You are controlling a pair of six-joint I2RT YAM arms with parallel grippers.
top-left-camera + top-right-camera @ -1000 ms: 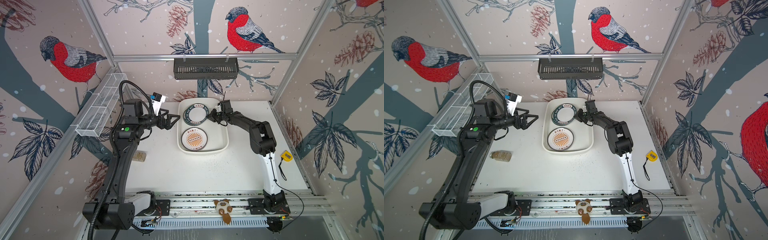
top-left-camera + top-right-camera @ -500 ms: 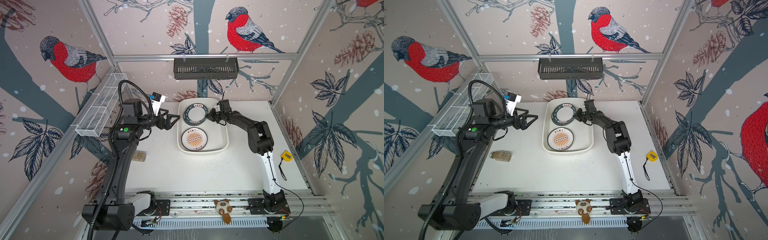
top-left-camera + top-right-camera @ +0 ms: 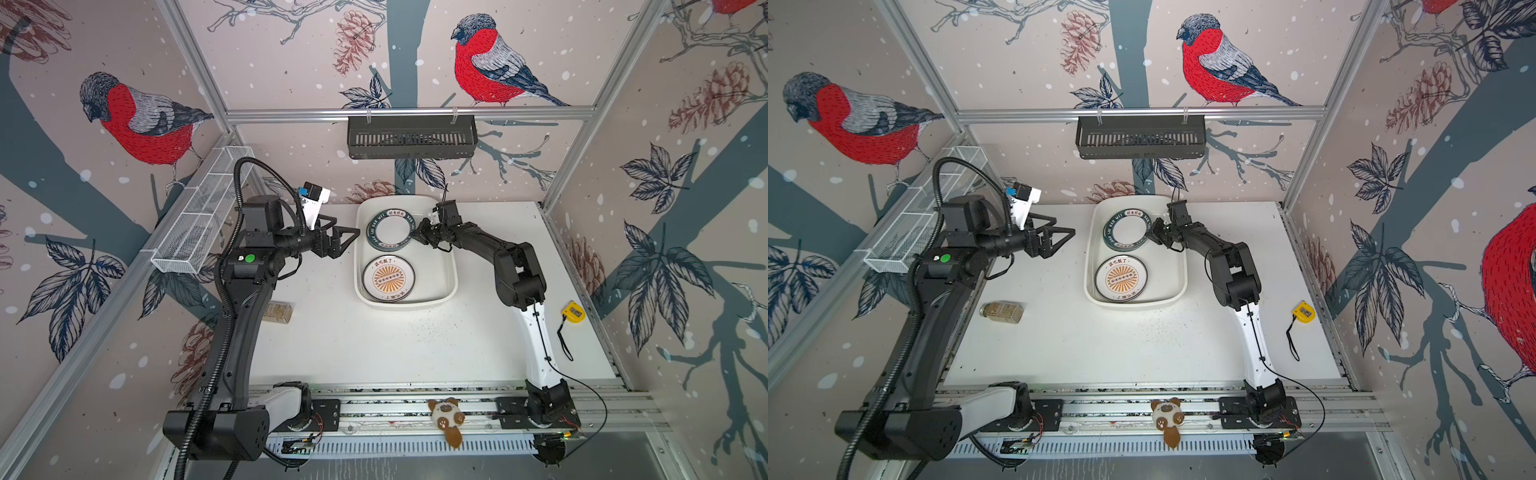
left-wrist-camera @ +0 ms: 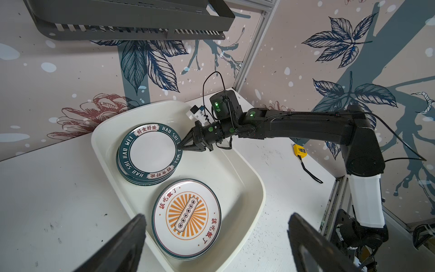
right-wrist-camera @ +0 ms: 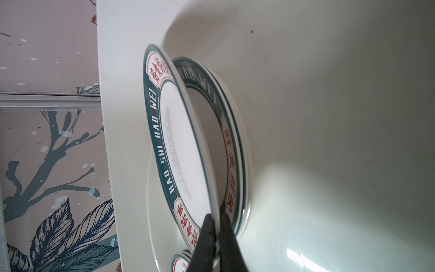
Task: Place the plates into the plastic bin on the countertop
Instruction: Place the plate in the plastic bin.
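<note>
I see right gripper (image 4: 180, 148) clamped on top green-rimmed plate (image 4: 152, 150), tilted over far stack (image 4: 150, 182) in bin (image 4: 257, 179). My left gripper (image 4: 216, 215): wide open, empty.

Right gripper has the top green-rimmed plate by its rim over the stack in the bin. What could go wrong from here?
1. The right gripper pinches only the thin edge of the green-rimmed plate, which sits tilted against the stack below; it may slip out and clatter down.
2. Let go while tilted, it might settle off-centre and slide towards the orange sunburst plate or the plastic bin wall.
</note>
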